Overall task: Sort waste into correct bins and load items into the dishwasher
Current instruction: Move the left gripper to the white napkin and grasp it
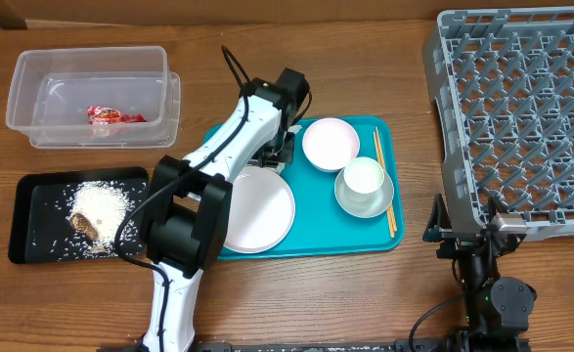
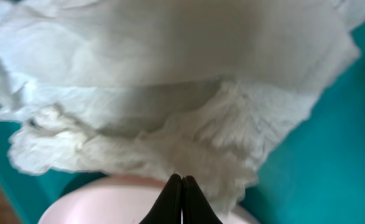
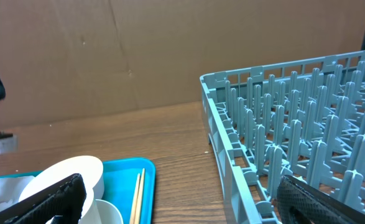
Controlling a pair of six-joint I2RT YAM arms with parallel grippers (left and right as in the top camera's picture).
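A crumpled white napkin fills the left wrist view, lying on the teal tray just beyond the white plate. My left gripper is shut, its tips pinched together on the napkin's lower edge. In the overhead view that gripper hides the napkin. My right gripper stands wide open with nothing in it, held up beside the grey dish rack. The clear tub holds a red wrapper. Rice and a brown scrap lie in the black tray.
On the teal tray sit the plate, a white bowl, a white cup inside a grey-green bowl, and chopsticks along the right edge. Bare wood separates the tray from the rack.
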